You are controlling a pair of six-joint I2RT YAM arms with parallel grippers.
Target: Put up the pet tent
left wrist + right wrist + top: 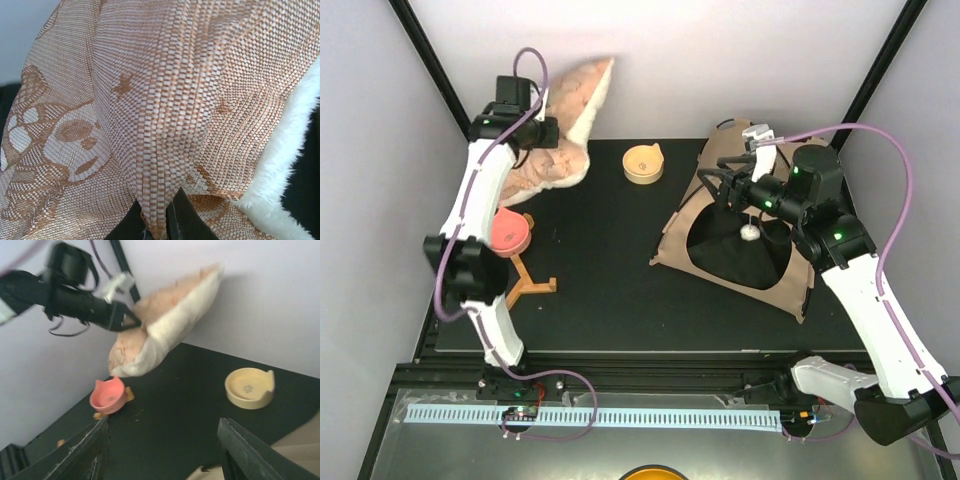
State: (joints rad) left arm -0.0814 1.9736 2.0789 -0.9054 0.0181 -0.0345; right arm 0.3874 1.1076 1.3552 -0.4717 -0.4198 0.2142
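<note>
- Woven pillow (570,120) is pinched by a fold in the closed left hand (159,222) and raised at far left, likely for carrying across.
- Tan pet tent (730,262) is seen on the right of the tabletop (600,240); the right hand (160,452) above it is parted and empty.

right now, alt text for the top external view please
The left gripper holds a beige patterned pillow up at the back left of the black table. At right, the open right gripper hovers over the tan pet tent, a white ball hanging in its dark opening. A yellow bowl sits at the back, a pink bowl on a wooden stand at left.
</note>
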